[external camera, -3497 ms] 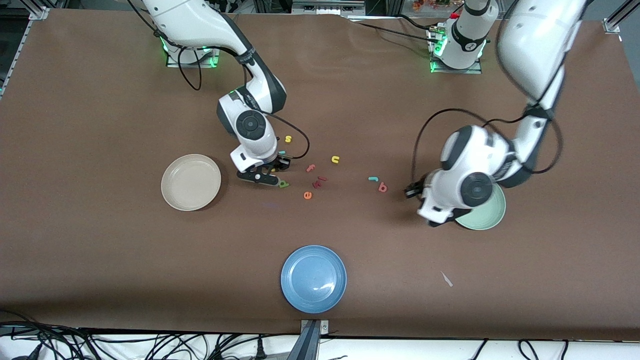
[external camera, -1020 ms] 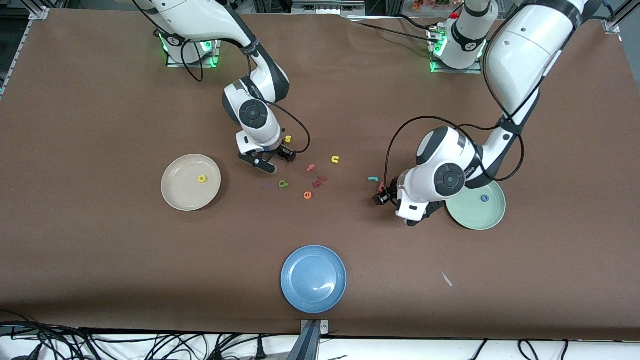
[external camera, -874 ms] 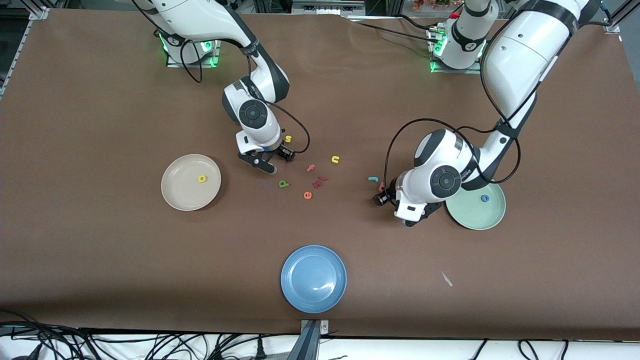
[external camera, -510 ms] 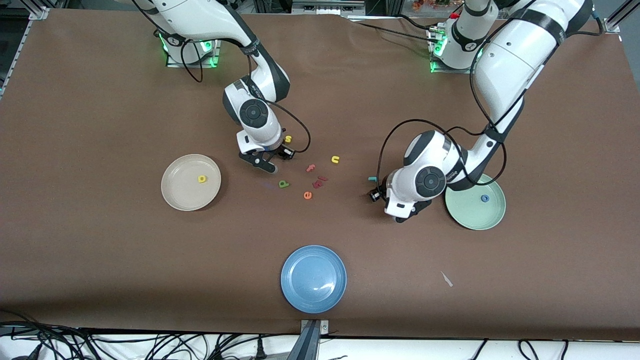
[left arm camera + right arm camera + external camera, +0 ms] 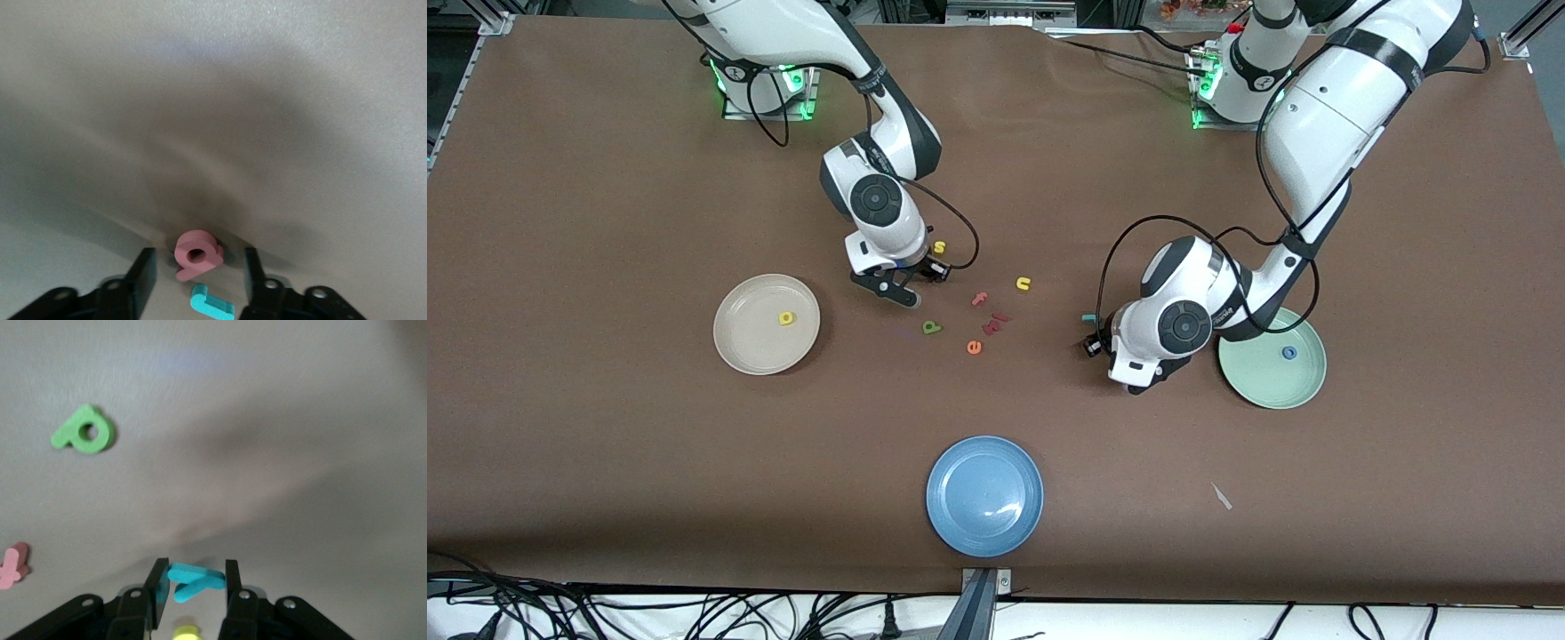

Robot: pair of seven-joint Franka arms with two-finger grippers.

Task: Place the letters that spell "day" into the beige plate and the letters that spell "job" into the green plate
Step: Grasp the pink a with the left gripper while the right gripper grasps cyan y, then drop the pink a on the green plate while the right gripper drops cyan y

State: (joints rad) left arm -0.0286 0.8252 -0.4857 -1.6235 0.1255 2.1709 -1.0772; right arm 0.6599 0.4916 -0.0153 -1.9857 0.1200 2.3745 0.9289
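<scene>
- Right gripper (image 5: 193, 587): low at the table near the middle, between the beige plate and the loose letters; its fingers (image 5: 158, 587) are clenched on the teal y (image 5: 193, 579), which sits crosswise between them
- Left gripper (image 5: 195, 273): low at the table beside the green plate, on the side toward the table's middle; jaws apart, one on each side of the salmon b (image 5: 197, 252) with a gap on both sides, nothing grasped
- Teal j (image 5: 212, 305): flat on the table just beside the salmon b; in the front view only its tip shows at the edge of the left arm's wrist (image 5: 1088, 317)
- Beige plate (image 5: 740, 351): toward the right arm's end of the table, with the yellow a (image 5: 785, 317) lying in it
- Green d (image 5: 931, 327): on the table, nearer to the front camera than the right gripper, apart from the plate
- Green plate (image 5: 1263, 382): toward the left arm's end, partly covered by the left arm, with the blue o (image 5: 1288, 353) lying in it
- Other letters on the table near the middle: yellow s (image 5: 939, 247), yellow u (image 5: 1023, 284), salmon f (image 5: 980, 299), orange e (image 5: 974, 347), dark red pieces (image 5: 993, 324)
- Blue plate (image 5: 960, 520): nearest to the front camera
</scene>
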